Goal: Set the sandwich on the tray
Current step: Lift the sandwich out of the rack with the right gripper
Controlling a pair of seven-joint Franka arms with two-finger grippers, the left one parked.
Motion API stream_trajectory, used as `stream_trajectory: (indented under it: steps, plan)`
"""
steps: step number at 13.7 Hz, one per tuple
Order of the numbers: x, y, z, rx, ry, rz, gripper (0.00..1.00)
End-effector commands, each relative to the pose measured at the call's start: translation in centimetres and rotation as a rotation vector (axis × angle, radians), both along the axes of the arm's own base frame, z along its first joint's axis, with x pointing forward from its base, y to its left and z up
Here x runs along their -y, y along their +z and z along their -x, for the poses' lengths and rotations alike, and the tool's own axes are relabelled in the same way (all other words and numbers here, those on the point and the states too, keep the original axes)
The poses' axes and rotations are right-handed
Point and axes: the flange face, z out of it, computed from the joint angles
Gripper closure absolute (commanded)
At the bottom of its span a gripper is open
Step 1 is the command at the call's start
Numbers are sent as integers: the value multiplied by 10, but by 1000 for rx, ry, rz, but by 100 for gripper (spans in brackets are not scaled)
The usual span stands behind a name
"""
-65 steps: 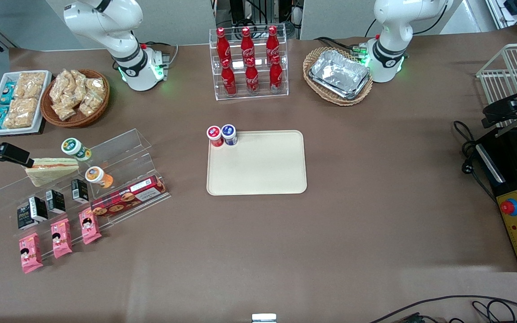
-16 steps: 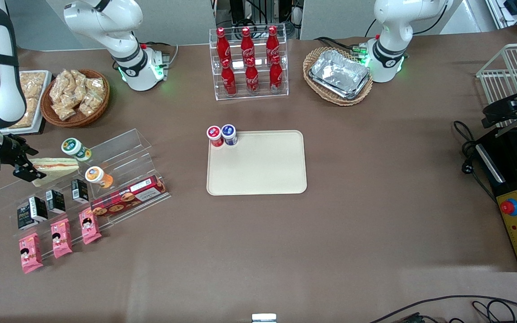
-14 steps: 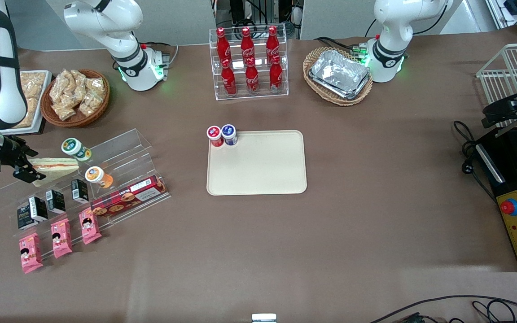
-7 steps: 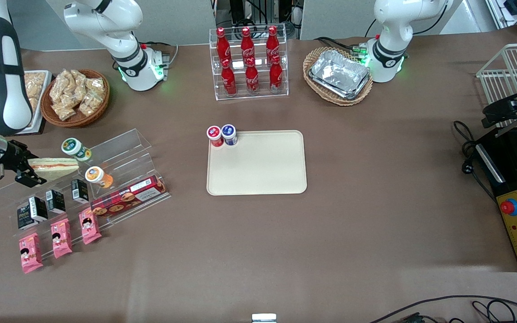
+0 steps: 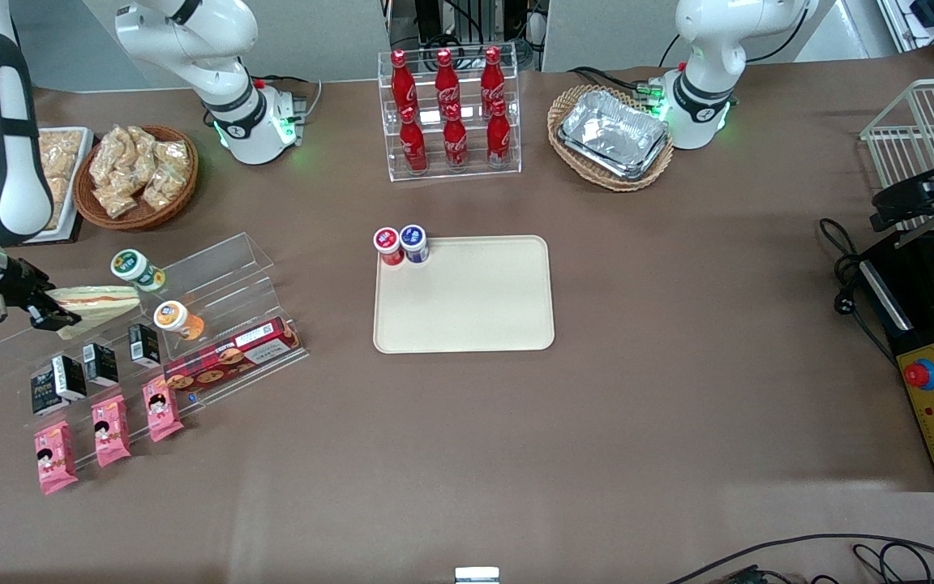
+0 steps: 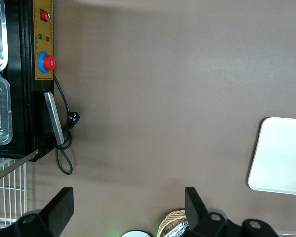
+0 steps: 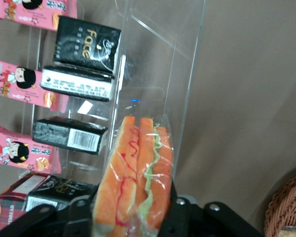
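Observation:
The sandwich [image 5: 100, 301] is a wrapped wedge with pale bread and an orange-red and green filling. It lies on the upper shelf of a clear acrylic rack [image 5: 216, 272] toward the working arm's end of the table. My right gripper [image 5: 49, 311] is at the sandwich's wide end. In the right wrist view the sandwich [image 7: 138, 168] stands between the two black fingers [image 7: 79, 208], which are still closing on it. The cream-beige tray [image 5: 467, 312] lies flat at mid-table, apart from the rack; its corner shows in the left wrist view [image 6: 281, 158].
A green-lidded cup [image 5: 136, 268] and an orange cup [image 5: 176, 318] sit on the rack beside the sandwich. Black boxes [image 5: 99, 362], pink packets [image 5: 110, 430] and a cookie box [image 5: 232, 353] fill the lower steps. A red cup [image 5: 387, 244] and a blue cup [image 5: 414, 242] stand at the tray's corner.
The arm came down to the rack and the gripper's fingers, spread half a second ago, are drawing in on the sandwich's wide end. The sandwich has tilted slightly.

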Motion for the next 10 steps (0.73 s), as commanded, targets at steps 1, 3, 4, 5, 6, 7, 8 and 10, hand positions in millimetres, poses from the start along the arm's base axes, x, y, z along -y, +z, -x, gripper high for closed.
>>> stream_trajectory:
  steps: [1,3,4,5,6,7,8,10]
  plan:
    - [13,21,-14,22,39,12,83]
    - [21,34,-22,2,38,11,83]
    - [23,41,-27,-16,39,7,83]
    - [25,54,-32,-28,39,4,83]
    - [23,65,-36,-47,41,-4,83]
    - [21,77,-39,-57,43,-16,83]
    - [17,90,-42,-65,42,-38,83]
    - [8,112,-44,-89,53,-64,83]
